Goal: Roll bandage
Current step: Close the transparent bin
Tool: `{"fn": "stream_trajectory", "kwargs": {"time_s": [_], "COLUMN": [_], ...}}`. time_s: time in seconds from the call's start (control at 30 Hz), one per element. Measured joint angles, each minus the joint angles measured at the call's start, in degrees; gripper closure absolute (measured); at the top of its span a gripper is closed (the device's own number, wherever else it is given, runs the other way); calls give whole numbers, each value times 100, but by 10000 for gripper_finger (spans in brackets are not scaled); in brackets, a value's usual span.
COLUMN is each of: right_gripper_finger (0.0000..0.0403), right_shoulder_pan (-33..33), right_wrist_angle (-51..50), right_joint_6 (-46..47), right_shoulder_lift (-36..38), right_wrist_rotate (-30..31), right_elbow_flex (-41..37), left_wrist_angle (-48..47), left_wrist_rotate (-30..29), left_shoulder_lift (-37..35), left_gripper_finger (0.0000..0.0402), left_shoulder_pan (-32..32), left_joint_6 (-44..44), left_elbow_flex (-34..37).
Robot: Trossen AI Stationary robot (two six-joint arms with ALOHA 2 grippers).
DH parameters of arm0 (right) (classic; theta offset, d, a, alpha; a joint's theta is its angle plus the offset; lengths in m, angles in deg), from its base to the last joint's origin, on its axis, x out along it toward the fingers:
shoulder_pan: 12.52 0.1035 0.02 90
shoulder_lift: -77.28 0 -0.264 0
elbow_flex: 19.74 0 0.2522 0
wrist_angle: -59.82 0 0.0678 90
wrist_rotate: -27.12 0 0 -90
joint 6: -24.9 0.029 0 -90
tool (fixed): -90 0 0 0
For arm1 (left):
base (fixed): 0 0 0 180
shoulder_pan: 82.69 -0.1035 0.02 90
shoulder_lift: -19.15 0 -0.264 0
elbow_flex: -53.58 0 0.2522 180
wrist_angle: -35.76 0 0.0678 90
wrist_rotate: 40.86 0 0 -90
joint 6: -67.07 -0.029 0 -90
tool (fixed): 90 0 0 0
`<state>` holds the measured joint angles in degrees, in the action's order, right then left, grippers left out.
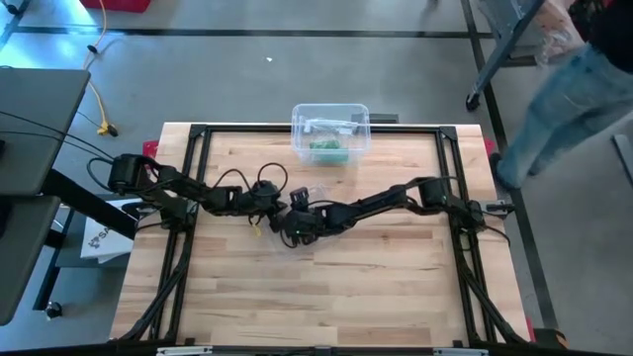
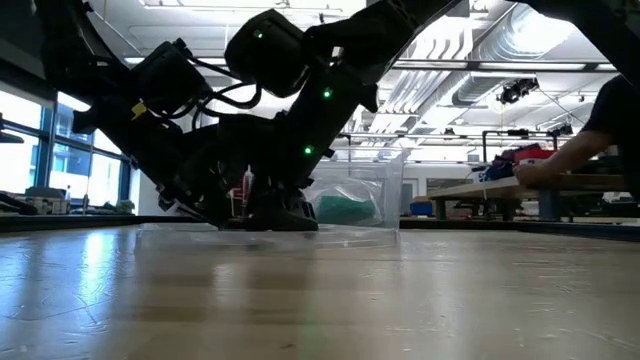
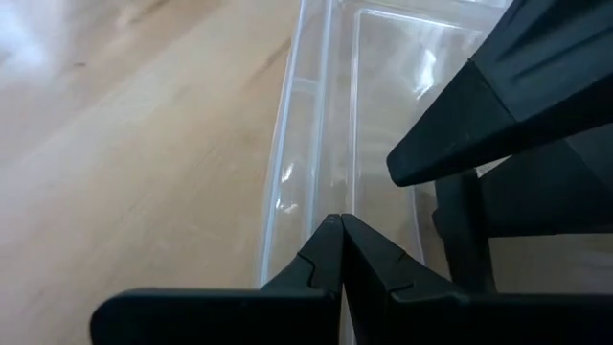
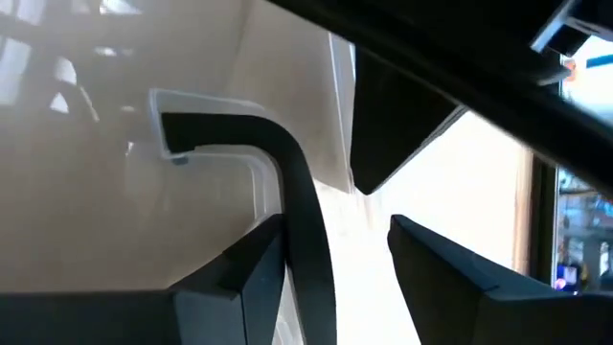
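You see both arms meeting at mid-table, their grippers close together over a clear plastic lid (image 3: 316, 144) lying flat on the wooden table (image 1: 346, 297).

Left gripper (image 3: 340, 235): the fingers are pressed together, tips meeting at the lid's raised rim. Whether the thin plastic sits between them cannot be told; the tips cover that spot.

Right gripper (image 4: 335, 240): the fingers stand spread, with the lid's edge running between them. You cannot tell whether either finger touches it.

In the high view the two grippers and their cables cover most of the lid; only faint clear edges show beside them. In the low view the arms are dark silhouettes and their fingertips cannot be separated.

Beyond both grippers, at the table's far edge, stands a clear plastic bin (image 1: 330, 132). A green roll (image 1: 327, 149) lies inside it, well apart from both grippers; whether this is the bandage you cannot confirm through the glare
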<state>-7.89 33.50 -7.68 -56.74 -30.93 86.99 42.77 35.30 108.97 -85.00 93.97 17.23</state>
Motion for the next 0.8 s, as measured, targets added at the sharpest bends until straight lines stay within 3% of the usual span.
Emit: {"fn": "stream_trajectory", "kwargs": {"time_s": [0.3,0.5,0.6,0.77,0.8], "right_gripper_finger": [226,236,272,372,373], "right_shoulder_pan": [61,-128,-232,-257,-242], "right_wrist_angle": [-82,-279,-401,-518,-530], "right_joint_6": [889,1137,1170,1060,1024], "right_shoulder_lift": [-2,4,13,13,19], "right_wrist_rotate": [120,-495,-959,-1320,-1354], "right_elbow_flex": [-2,2,2,11,11], "left_wrist_angle": [-9,-9,-11,-25,-54], "left_wrist_rotate": [333,335,331,224,178], "left_shoulder_lift": [2,7,7,17,17], "left_gripper_finger": [401,401,401,401,401], "left_shoulder_pan": [-9,-2,0,2,2], "left_joint_6": [-357,-459,-496,-499,-462], "left_elbow_flex": [2,4,7,7,4]}}
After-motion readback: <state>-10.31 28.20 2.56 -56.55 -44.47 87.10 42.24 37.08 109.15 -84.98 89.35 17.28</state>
